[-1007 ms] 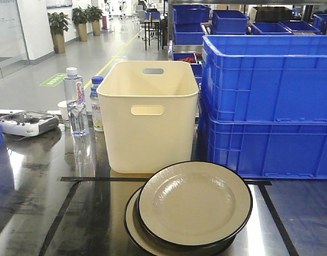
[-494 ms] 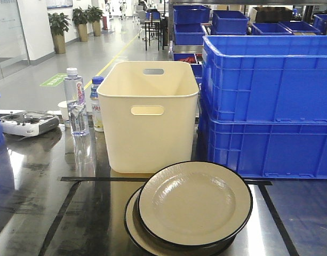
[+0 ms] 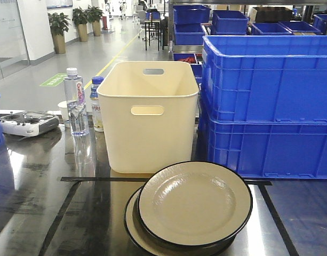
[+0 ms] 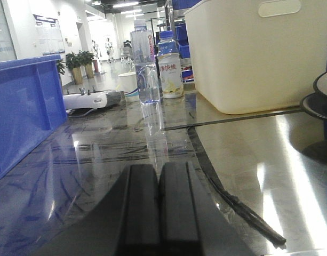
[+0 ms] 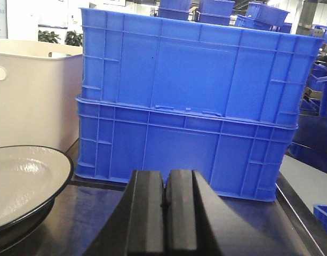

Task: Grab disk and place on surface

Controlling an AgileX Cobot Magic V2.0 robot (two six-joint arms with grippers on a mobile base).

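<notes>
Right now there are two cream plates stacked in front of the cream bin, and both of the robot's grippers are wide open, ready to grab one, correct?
Not quite. The two plates do sit stacked in front of the cream bin, but the grippers are shut. The left wrist view shows the left gripper with its fingers pressed together, and the right wrist view shows the same for the right gripper.

Black flat-fingered left claw (image 4: 159,213), right claw (image 5: 166,218)

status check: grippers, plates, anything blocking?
Left gripper shut, empty, low over tabletop. Right gripper shut, empty. Top plate stacked on lower plate, untouched. Cream bin right behind the stack.
</notes>
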